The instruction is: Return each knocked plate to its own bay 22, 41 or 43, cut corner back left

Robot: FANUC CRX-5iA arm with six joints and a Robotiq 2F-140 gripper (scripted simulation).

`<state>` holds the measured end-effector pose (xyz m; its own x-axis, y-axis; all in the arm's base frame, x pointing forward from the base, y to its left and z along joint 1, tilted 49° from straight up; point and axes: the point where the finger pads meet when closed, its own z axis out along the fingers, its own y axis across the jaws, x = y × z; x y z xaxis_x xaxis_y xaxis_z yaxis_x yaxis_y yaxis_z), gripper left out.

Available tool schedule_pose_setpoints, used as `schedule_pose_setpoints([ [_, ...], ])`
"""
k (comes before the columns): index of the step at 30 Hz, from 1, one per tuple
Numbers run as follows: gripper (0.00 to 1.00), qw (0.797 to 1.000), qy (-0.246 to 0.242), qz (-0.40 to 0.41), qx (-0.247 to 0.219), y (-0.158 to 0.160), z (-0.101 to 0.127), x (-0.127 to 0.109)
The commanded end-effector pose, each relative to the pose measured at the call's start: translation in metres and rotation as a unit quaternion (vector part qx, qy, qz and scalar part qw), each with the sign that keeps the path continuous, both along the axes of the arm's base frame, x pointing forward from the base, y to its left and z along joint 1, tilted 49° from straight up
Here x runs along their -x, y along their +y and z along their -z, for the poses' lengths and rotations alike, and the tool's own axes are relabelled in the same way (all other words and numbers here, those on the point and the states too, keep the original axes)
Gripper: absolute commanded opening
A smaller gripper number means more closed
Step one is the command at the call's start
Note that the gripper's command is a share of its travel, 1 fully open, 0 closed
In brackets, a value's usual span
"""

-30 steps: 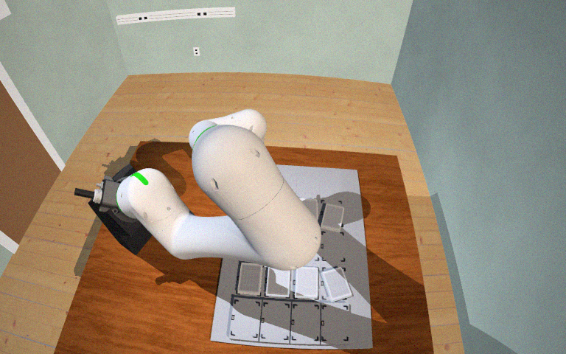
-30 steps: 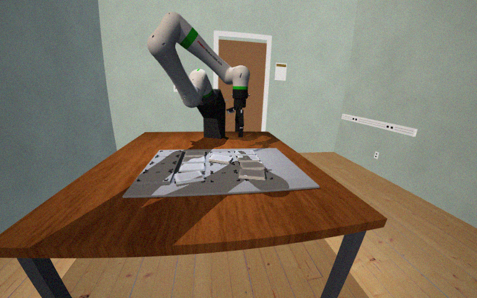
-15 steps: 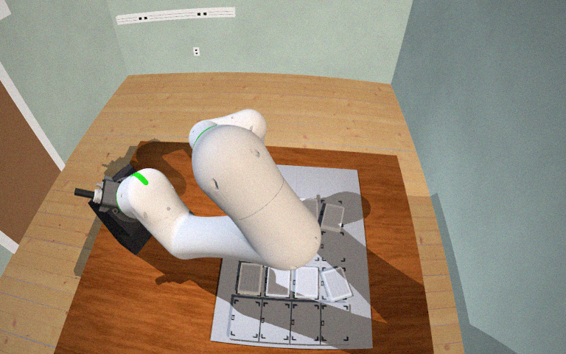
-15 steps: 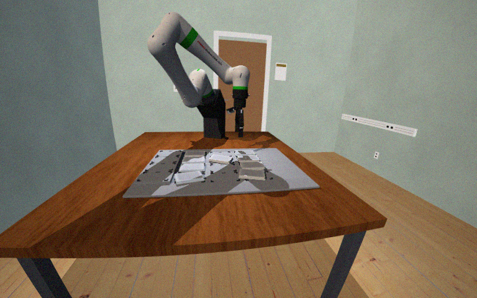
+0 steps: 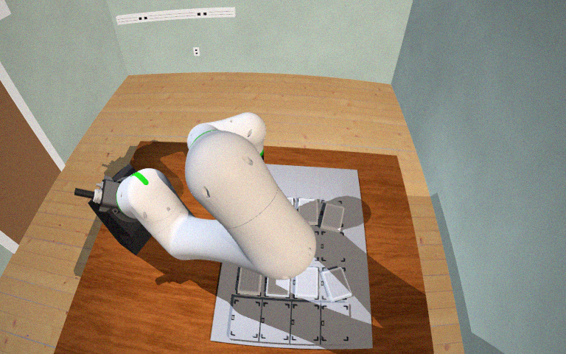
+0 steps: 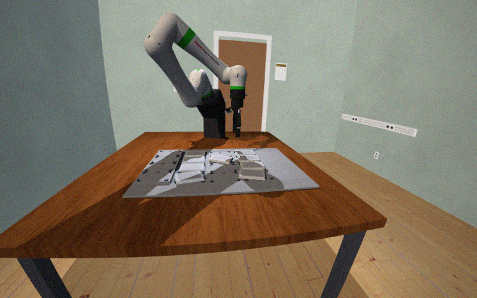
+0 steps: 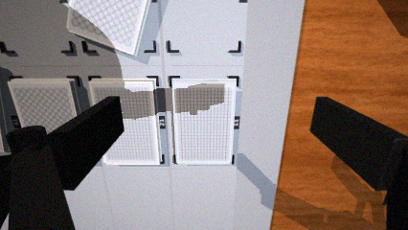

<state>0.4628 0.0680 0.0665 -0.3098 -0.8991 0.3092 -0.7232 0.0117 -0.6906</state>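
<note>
the white knocked plate of bay 22 (image 6: pixel 220 159) (image 7: pixel 111 23) lies turned askew, a round-well pattern on its top, its edge out of line with the corner pieces. the pale plate of bay 41 (image 5: pixel 332 216) (image 6: pixel 252 174) sits slightly skewed in shade, and the white plate of bay 43 (image 5: pixel 336 285) (image 6: pixel 189 177) is visibly rotated, part sunlit, part shaded.

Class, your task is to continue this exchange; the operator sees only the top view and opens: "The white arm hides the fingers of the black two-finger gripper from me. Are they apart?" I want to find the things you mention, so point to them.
Observer: Yes, the black two-finger gripper (image 6: pixel 238 135) (image 7: pixel 217 114) has its fingers wide apart in the wrist view.
Operator: The arm also covers the bays around 22. How does the plate there lie?
Observer: The wrist view shows that white rectangular well plate (image 6: pixel 220 158) (image 7: pixel 112 23) lying askew, its edges slanting against the black corner pieces (image 7: pixel 151 48).
</note>
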Motion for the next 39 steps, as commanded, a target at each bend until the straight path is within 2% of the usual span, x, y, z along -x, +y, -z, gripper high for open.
schedule_pose_setpoints([
  [1,1.0,1.0,0.0,-0.001,0.0,-0.013,-0.005,0.005],
  [39,1.0,1.0,0.0,0.0,0.0,-0.136,-0.047,0.047],
])
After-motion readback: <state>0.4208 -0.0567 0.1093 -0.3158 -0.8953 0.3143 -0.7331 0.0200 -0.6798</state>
